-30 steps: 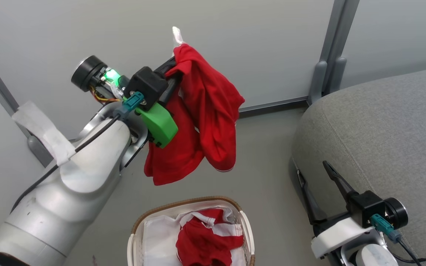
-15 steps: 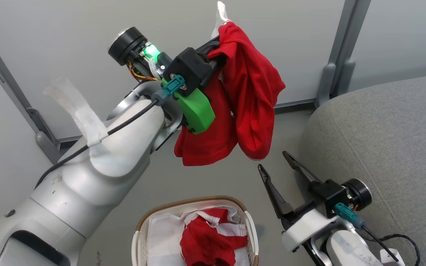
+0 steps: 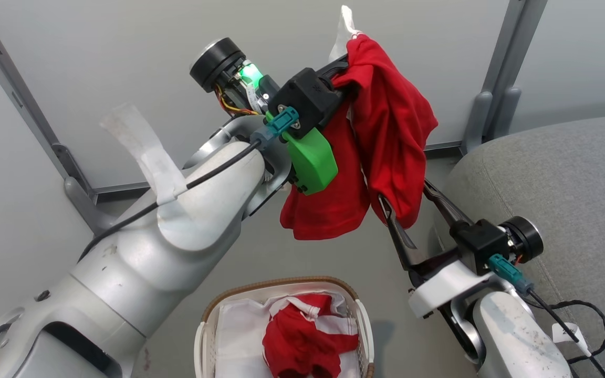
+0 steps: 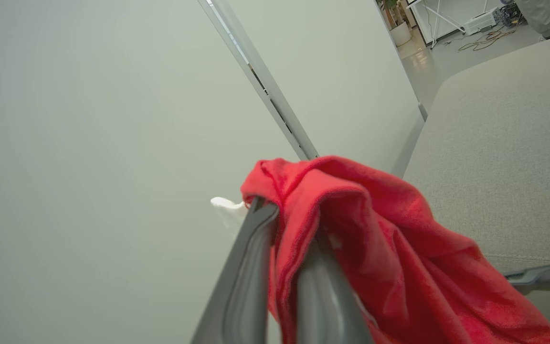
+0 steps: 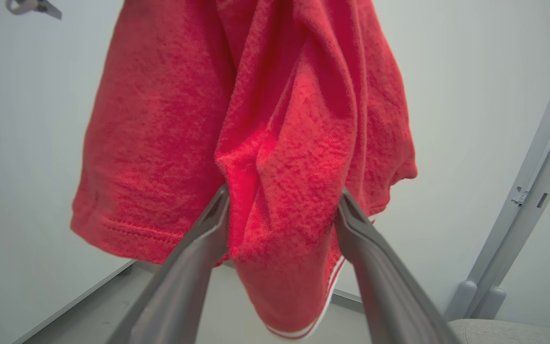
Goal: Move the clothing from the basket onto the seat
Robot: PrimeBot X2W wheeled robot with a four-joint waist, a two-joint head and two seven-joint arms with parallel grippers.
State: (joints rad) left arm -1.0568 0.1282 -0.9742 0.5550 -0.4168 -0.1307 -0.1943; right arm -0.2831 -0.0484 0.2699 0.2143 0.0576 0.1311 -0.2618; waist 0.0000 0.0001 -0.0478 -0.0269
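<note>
The grey seat is seen at the right, and the basket at the near middle, on the floor. One red garment is held high between them, over bare floor and not yet over the seat. A second garment is left lying on the white liner inside the basket. The left gripper is pressed together on the bunched top of the hanging garment. The right gripper is spread wide, its fingers set either side of the lower fold without closing on it.

A drop onto the floor is judged the main risk. It could be caused by the top pinch being let go while only a thin fold is caught below. A snag could also be caused if the cloth is pulled both ways.

Against a second ago, the garment is carried farther right, nearer the seat. The right gripper, then low beside the seat's front and well apart from the cloth, is raised to it. The camera is also turned a little.
</note>
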